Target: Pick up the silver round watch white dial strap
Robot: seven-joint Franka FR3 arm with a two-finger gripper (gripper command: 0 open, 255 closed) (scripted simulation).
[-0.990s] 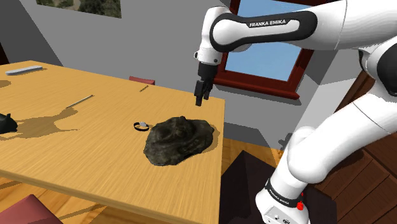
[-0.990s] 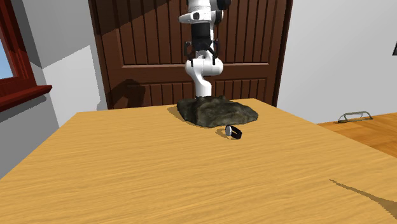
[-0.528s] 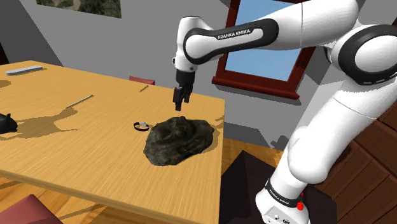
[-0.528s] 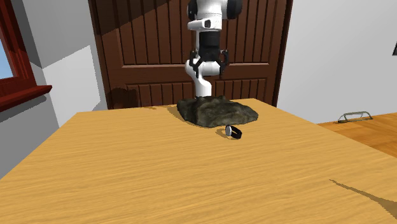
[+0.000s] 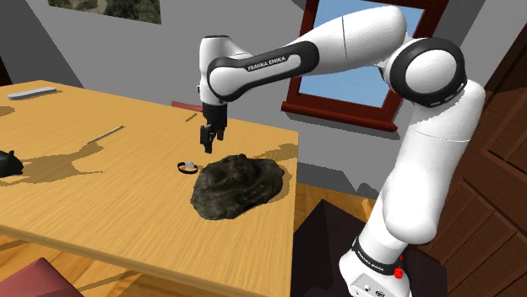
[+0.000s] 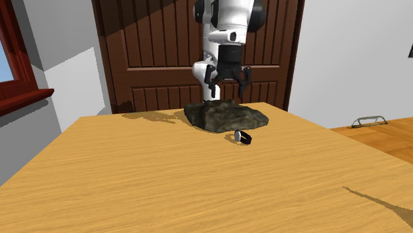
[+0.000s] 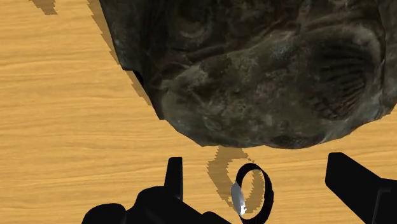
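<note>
The watch (image 5: pixel 187 167) is a small ring with a black strap and a silver round face, lying on the wooden table (image 5: pixel 101 181) just to the shoulder view's left of a dark rock-like lump (image 5: pixel 237 184). In the second exterior view the watch (image 6: pixel 243 137) sits in front of the lump (image 6: pixel 227 116). My gripper (image 5: pixel 207 143) hangs open above the table, a little above and behind the watch. In the wrist view the watch (image 7: pixel 252 193) lies on the wood between my spread fingers (image 7: pixel 174 178), not touched by them.
A thin grey stick (image 5: pixel 107 132) and a flat grey bar (image 5: pixel 31 91) lie farther along the table. A black object (image 5: pixel 8 163) sits at the shoulder view's left edge. A dark brown door (image 6: pixel 165 53) stands behind the table in the second exterior view.
The arm has swung toward the shoulder view's left, carrying the gripper from past the table's edge to above the watch, and lower. The fingers stay open. The watch has not moved.
</note>
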